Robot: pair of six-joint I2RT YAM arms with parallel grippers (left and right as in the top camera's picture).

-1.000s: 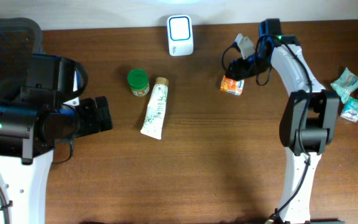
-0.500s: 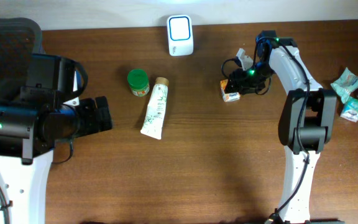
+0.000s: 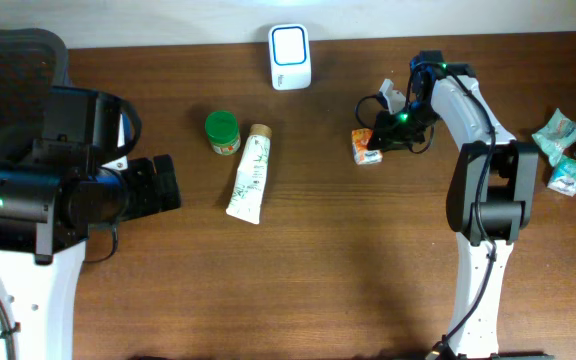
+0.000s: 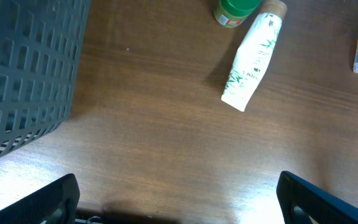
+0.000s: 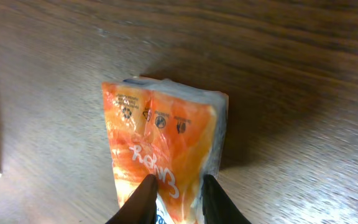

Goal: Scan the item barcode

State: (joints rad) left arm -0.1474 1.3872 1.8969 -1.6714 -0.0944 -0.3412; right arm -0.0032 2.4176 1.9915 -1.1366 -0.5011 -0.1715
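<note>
Pinching one end of the soft orange-and-white packet (image 5: pixel 160 137) in my right pincer (image 5: pixel 176 198), I am finishing the grasp, I judge. The packet is lying right of the white box-shaped scanner (image 3: pixel 290 57), nearer me; lifting it and turning its barcode toward that scanner should be coming next. My wrist camera is showing the pinch, no barcode; only the overhead is showing the scanner. My left pincer (image 4: pixel 179 208) is hanging spread.

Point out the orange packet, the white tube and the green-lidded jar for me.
orange packet (image 5: pixel 160 143): right wrist view, middle of its printed face.
white tube (image 3: pixel 250 180): overhead view, middle of its body.
green-lidded jar (image 3: pixel 222 126): overhead view, on the lid.
</note>
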